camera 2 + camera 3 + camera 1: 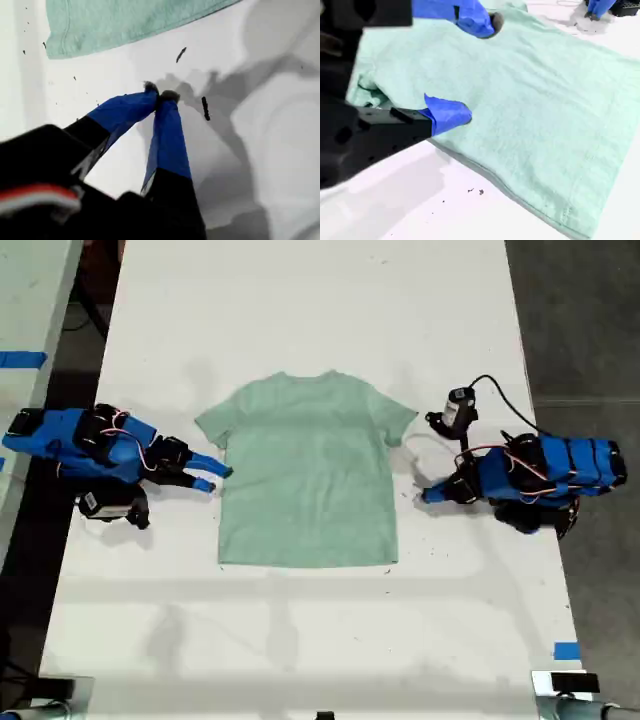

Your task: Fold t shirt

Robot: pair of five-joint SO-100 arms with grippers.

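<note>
The t shirt (305,470) lies flat and spread out on the white table (300,300), neck toward the far edge. It also shows in the first wrist view (125,25) and the second wrist view (545,100). My second gripper (215,478) is at the exterior view's left, at the shirt's side edge just below a sleeve. It is open (467,67), with its blue fingertips (447,115) spread over the cloth and nothing between them. My first gripper (425,497) is at the exterior view's right, on bare table a little off the shirt. It is shut (160,94) on nothing.
A black cable with a small grey module (458,410) lies on the table beside the first arm. Blue tape (566,650) marks the table's near corner at the exterior view's right. Dark specks (205,107) dot the table. Dark floor borders both long table edges.
</note>
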